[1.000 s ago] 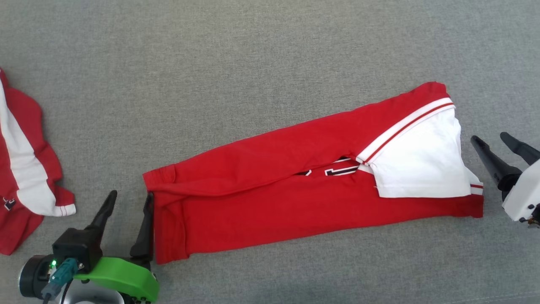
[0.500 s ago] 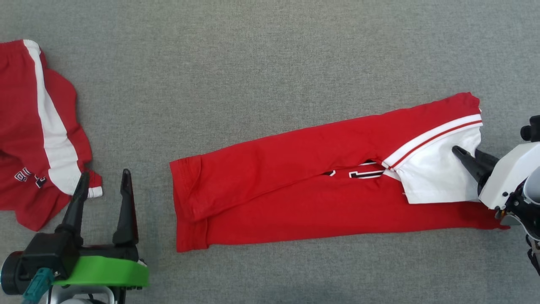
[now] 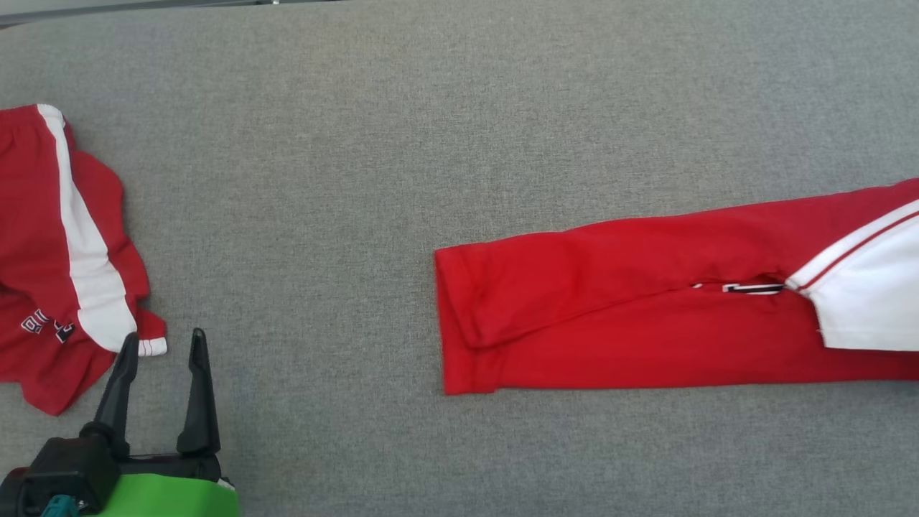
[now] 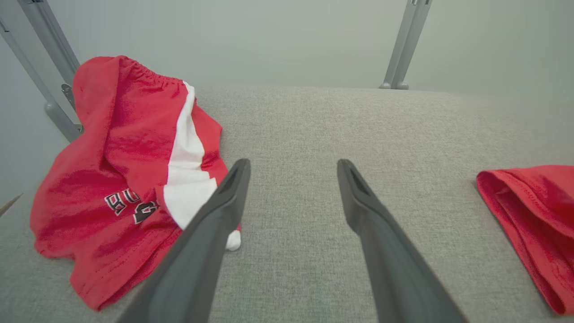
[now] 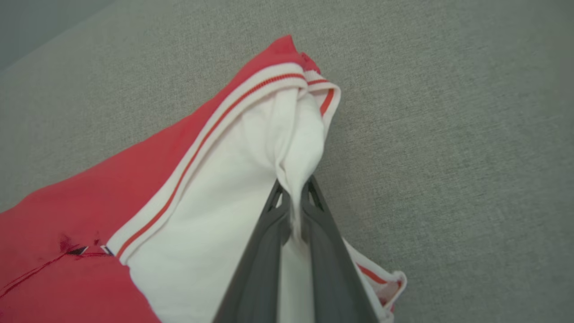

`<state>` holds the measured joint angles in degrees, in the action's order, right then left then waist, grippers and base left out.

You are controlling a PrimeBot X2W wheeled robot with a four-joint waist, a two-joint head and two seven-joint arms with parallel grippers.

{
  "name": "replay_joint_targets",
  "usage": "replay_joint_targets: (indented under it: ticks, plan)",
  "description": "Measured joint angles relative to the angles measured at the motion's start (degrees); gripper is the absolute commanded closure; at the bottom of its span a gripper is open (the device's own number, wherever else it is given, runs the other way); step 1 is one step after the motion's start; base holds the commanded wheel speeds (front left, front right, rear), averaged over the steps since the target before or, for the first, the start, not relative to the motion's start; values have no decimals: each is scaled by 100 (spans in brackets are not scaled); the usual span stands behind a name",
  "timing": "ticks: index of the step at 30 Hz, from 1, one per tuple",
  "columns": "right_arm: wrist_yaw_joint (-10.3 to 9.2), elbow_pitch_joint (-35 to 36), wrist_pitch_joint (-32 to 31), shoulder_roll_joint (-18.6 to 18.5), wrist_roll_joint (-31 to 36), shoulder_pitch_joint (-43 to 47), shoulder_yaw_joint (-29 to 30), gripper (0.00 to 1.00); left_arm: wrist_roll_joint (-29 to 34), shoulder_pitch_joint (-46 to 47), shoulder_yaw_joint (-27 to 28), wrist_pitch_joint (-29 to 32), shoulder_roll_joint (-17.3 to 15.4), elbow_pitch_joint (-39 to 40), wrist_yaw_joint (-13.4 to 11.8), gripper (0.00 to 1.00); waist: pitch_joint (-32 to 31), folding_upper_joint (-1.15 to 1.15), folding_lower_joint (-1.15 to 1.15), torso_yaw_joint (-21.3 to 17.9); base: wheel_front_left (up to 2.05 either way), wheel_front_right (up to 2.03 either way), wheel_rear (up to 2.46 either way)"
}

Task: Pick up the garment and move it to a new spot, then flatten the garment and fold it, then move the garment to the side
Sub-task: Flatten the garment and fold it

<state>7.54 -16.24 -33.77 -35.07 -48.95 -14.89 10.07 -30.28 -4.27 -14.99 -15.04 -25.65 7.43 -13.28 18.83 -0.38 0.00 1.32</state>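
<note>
**Right claw clamped on the garment, left claw spread over bare cloth**

In its wrist view the right claw (image 5: 293,190) has both fingers pressed together on a bunched fold of white fabric, which is squeezed between their tips. This fabric belongs to the folded red-and-white garment (image 5: 188,179). Just past the tips the white cloth rises to a striped edge and a red corner. To the left of the fingers the red body runs out of view, and to their right is the grey surface (image 5: 448,134).

The left claw (image 3: 164,336) stands with its fingers wide apart and nothing between them. A white-tipped corner of a crumpled second red garment (image 3: 43,251) lies just beside its left finger. Well apart to the claw's right lies the hemmed red end of the folded garment (image 3: 610,330), flat on the surface. Farther off, beyond the surface's far edge in the left wrist view, stand grey metal posts (image 4: 406,45).
</note>
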Motion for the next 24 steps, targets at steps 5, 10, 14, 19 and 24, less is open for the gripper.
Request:
replay_joint_targets:
  ticks: [5,10,14,19,24]
  plan:
    - [-7,104,49,-232,165,-22,333,100,193,-50,98,0,379,-296,347,0,-192,0,0,-38,0,0,0]
    - [-7,1217,-256,97,216,19,-372,100,424,-111,216,-1,734,-584,580,0,-411,0,0,-46,0,0,0]
    - [-5,2228,-610,1121,577,76,-1105,100,584,-164,263,0,883,-929,703,0,-489,0,0,-133,0,0,0]
    - [-7,2328,-556,2197,1505,48,-1762,100,706,-58,327,0,979,-1033,836,0,-427,0,0,-212,0,0,0]
    - [-7,1664,-24,3005,2226,-101,-2328,100,826,85,356,0,979,-1193,984,0,-342,0,0,-287,0,0,0]
